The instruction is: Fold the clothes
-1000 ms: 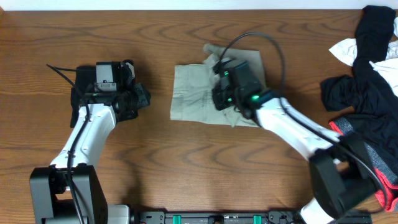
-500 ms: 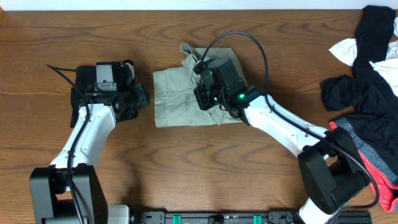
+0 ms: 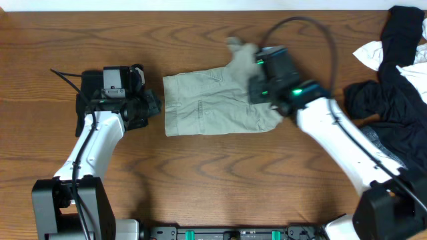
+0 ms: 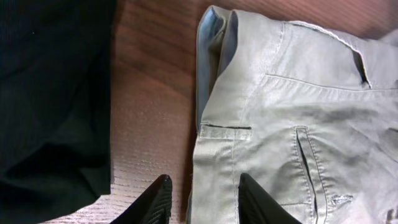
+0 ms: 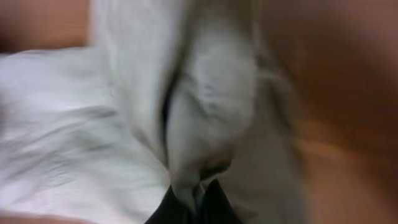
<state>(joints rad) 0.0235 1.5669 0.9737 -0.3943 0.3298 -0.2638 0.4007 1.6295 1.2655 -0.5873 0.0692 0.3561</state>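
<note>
The pale khaki-green shorts lie partly flat across the table's middle, with the waistband and its pale blue lining at the left end. My right gripper is over their right end, shut on a bunched fold of the fabric; that wrist view is blurred. My left gripper hovers at the waistband edge with its jaws apart. One of its fingers lies over the cloth, the other over bare wood.
A heap of other clothes sits at the right edge: black, white and coral-pink. A dark cloth lies just left of my left gripper. The brown wooden table runs to the front edge.
My right gripper first dragged the shorts left, then swung right with the fabric, stretching them out wider. Their left edge now reaches my left gripper, which has not moved.
</note>
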